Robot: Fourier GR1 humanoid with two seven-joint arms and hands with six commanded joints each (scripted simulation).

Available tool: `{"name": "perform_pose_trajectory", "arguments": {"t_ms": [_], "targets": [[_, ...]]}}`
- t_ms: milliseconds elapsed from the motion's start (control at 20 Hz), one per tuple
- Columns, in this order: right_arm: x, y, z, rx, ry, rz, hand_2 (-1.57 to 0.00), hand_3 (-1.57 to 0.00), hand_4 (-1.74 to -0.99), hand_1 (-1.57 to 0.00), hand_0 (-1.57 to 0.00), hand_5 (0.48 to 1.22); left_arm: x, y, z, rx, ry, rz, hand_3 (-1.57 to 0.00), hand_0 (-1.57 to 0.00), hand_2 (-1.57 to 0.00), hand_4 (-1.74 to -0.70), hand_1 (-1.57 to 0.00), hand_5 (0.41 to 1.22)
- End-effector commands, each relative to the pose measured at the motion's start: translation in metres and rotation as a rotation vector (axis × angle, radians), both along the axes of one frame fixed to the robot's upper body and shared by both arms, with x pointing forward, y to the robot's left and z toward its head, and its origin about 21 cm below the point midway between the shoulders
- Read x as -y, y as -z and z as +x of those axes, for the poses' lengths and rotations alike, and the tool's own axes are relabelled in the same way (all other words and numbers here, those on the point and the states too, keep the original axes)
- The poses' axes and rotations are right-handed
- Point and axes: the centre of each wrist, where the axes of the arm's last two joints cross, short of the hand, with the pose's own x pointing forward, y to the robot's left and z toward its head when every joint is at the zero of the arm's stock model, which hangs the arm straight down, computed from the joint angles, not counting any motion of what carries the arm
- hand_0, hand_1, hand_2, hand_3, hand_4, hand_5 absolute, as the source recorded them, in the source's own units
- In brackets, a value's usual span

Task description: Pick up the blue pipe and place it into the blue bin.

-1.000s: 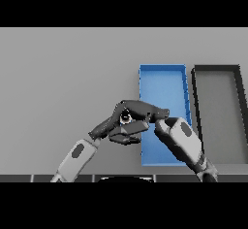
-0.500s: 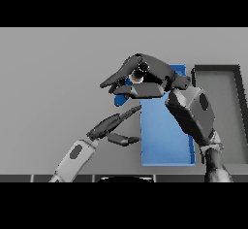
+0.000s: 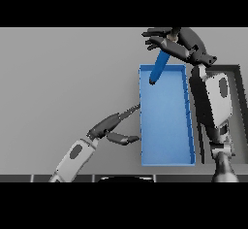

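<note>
A blue pipe point(image 3: 159, 68) hangs tilted over the far end of the blue bin point(image 3: 165, 148), its lower tip pointing down into the bin's back left corner. My right hand point(image 3: 175, 44) is raised above the bin's far edge, fingers curled round the pipe's upper end. My left hand point(image 3: 112, 126) lies low on the table just left of the bin, fingers straight and thumb spread, holding nothing.
A dark grey bin point(image 3: 238, 97) stands right of the blue one, mostly behind my right forearm point(image 3: 213, 102). Grey table point(image 3: 63, 77) stretches to the left and far side.
My right hand has carried the pipe up and to the right, from left of the bin to above its far end. The left hand has stayed low beside the bin.
</note>
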Motion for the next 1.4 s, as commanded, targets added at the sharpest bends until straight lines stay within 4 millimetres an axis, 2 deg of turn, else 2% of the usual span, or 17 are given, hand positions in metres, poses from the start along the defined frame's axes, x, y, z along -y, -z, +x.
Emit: {"name": "perform_pose_trajectory", "arguments": {"t_ms": [0,150,250,350,450,550,600,650,700,750,800,900,950,1000,1050,1200,1350], "targets": [[0.007,0.017,0.004,-0.032,0.041,-0.017,-1.57,-1.57,-1.499,-1.57,-1.57,1.221,0.001,0.0,0.004,-0.006,-0.01,0.013,0.0,0.0,0.0,-0.88,0.0,0.482],[0.023,0.057,0.007,-0.161,0.144,-0.057,-1.57,-1.57,-1.499,-1.57,-1.57,1.221,-0.005,0.001,0.0,-0.004,-0.006,0.007,0.0,0.0,0.0,-0.87,0.0,0.483],[0.038,0.076,0.004,-0.243,0.207,-0.094,-1.57,-1.57,-1.499,-1.57,-1.57,1.221,-0.004,0.0,0.001,0.005,-0.007,0.006,0.0,0.0,0.0,-0.87,0.0,0.481],[0.039,0.097,-0.002,-0.333,0.264,-0.128,-1.57,-1.57,-1.499,-1.57,-1.57,1.221,-0.007,0.001,0.0,0.0,-0.006,0.005,0.0,0.0,0.0,-0.87,0.0,0.48],[0.05,0.119,-0.008,-0.409,0.319,-0.162,-1.57,-1.57,-1.499,-1.57,-1.57,1.221,-0.008,0.001,0.0,-0.005,-0.011,0.006,0.0,0.0,0.0,-0.88,0.0,0.479],[0.058,0.137,-0.012,-0.48,0.356,-0.215,-1.57,-1.02,-1.586,-1.57,-1.57,1.221,-0.005,0.002,-0.004,-0.004,0.002,0.008,0.0,0.0,0.0,-0.88,0.0,0.475],[0.061,0.145,-0.014,-0.522,0.36,-0.238,-1.57,-0.82,-1.617,-1.57,-1.57,1.221,-0.005,0.001,-0.004,0.001,0.003,0.002,0.0,0.0,0.0,-0.88,0.0,0.476],[0.064,0.15,-0.016,-0.547,0.363,-0.269,-1.57,-0.68,-1.642,-1.57,-1.57,1.221,-0.003,0.0,-0.005,0.001,0.005,-0.002,0.0,0.0,0.0,-0.88,0.0,0.479],[0.068,0.158,-0.018,-0.584,0.374,-0.31,-1.57,-0.62,-1.662,-1.57,-1.57,1.221,-0.002,0.001,-0.004,-0.006,-0.001,0.004,0.0,0.0,0.0,-0.88,0.0,0.481],[0.068,0.163,-0.02,-0.622,0.376,-0.33,-1.57,-0.81,-1.617,-1.57,-1.57,1.199,-0.001,0.001,-0.004,-0.003,-0.001,0.006,0.0,0.0,0.0,-0.89,0.0,0.483],[0.07,0.174,-0.021,-0.678,0.393,-0.35,-1.45,-0.96,-1.573,-1.51,-1.57,1.188,-0.005,0.0,0.001,-0.005,-0.012,0.013,0.0,0.0,0.0,-0.89,0.0,0.486],[0.069,0.186,-0.024,-0.793,0.4,-0.347,-0.93,-0.61,-1.451,-0.97,-1.01,1.146,-0.003,0.0,-0.001,-0.006,-0.002,0.013,0.0,0.0,0.0,-0.88,0.0,0.493],[0.067,0.184,-0.023,-0.831,0.412,-0.342,-0.74,-0.49,-1.385,-0.77,-0.8,1.114,-0.002,0.003,-0.001,-0.01,-0.006,0.017,0.0,0.0,0.0,-0.88,0.0,0.495],[0.068,0.183,-0.023,-0.859,0.396,-0.347,-0.6,-0.39,-1.334,-0.62,-0.64,1.135,0.0,0.001,-0.001,-0.009,-0.006,0.017,0.0,0.0,0.0,-0.88,0.0,0.497],[0.065,0.181,-0.024,-0.855,0.343,-0.384,-0.48,-0.31,-1.296,-0.5,-0.51,1.152,-0.001,0.0,-0.003,-0.004,0.004,0.007,0.0,0.0,0.0,-0.88,0.0,0.497],[0.063,0.178,-0.026,-0.806,0.3,-0.514,-0.24,-0.16,-1.202,-0.25,-0.26,1.013,-0.001,-0.001,-0.001,-0.004,-0.004,0.008,0.0,0.0,0.0,-0.88,0.0,0.493],[0.06,0.181,-0.028,-0.753,0.283,-0.602,-0.12,-0.08,-1.15,-0.13,-0.13,0.914,-0.002,-0.001,0.0,-0.003,-0.009,0.006,0.0,0.0,0.0,-0.88,0.0,0.488]]}}
